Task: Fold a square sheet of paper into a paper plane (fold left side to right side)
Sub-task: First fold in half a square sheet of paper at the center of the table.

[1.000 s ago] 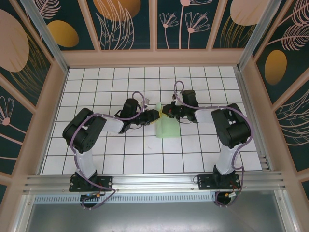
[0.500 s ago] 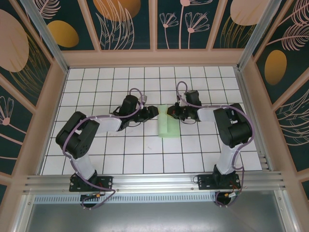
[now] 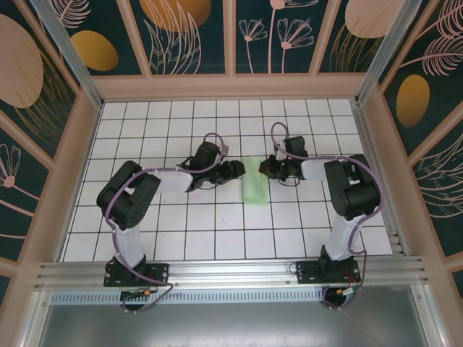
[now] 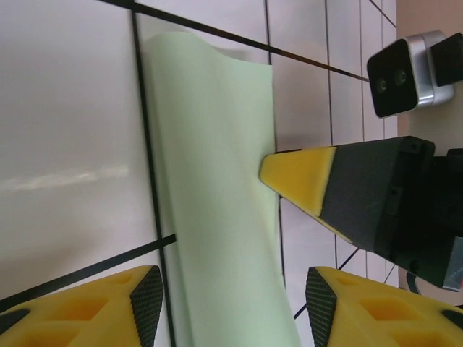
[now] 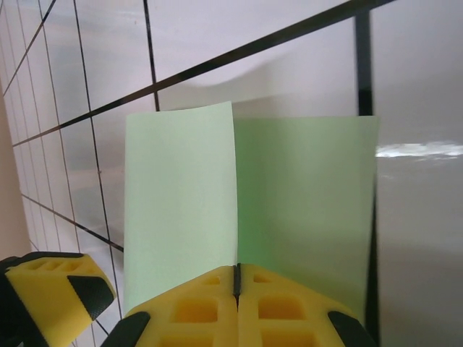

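The square sheet of paper (image 3: 255, 181) lies folded in half as a pale green strip. Its upper layer (image 4: 217, 181) bulges slightly. In the right wrist view that upper layer (image 5: 181, 188) is lighter than the darker layer (image 5: 304, 202) beside it. My left gripper (image 3: 235, 168) is open. Its pads (image 4: 148, 303) straddle one end of the strip without touching it. My right gripper (image 3: 264, 168) is shut, and its yellow tip (image 4: 300, 177) rests on the strip's right edge. In the right wrist view the right gripper's closed fingers (image 5: 237, 278) meet the edge of the upper layer.
The white grid table (image 3: 181, 231) surrounds the paper. Wooden walls (image 3: 231, 87) close off the back and both sides. The left and right arms reach in toward the middle, their grippers facing each other across the strip. A left finger (image 5: 58, 285) is close beside the right gripper.
My left gripper's jaws have opened wider and let go of the paper. The raised end of the paper has settled flat. Both grippers and the strip have shifted slightly to the right.
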Controlling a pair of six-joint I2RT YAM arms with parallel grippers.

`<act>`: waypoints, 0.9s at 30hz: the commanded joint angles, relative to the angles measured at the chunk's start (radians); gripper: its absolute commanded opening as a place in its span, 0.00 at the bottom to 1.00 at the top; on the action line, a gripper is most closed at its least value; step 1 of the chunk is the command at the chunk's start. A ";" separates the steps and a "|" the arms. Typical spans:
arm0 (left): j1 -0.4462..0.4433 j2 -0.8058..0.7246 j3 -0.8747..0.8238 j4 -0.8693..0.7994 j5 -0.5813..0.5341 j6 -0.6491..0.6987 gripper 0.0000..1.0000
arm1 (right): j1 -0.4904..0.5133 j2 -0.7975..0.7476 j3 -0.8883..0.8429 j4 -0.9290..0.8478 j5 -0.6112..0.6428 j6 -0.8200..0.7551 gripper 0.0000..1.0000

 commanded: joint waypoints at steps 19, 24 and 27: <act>-0.054 0.123 0.161 -0.142 -0.073 0.016 0.50 | -0.035 -0.076 -0.055 -0.023 0.020 -0.042 0.00; -0.055 0.136 0.169 -0.146 -0.063 0.023 0.47 | -0.036 -0.096 -0.083 -0.013 0.033 -0.036 0.00; -0.056 0.143 0.172 -0.154 -0.068 0.030 0.47 | -0.035 -0.091 -0.086 -0.011 0.030 -0.037 0.00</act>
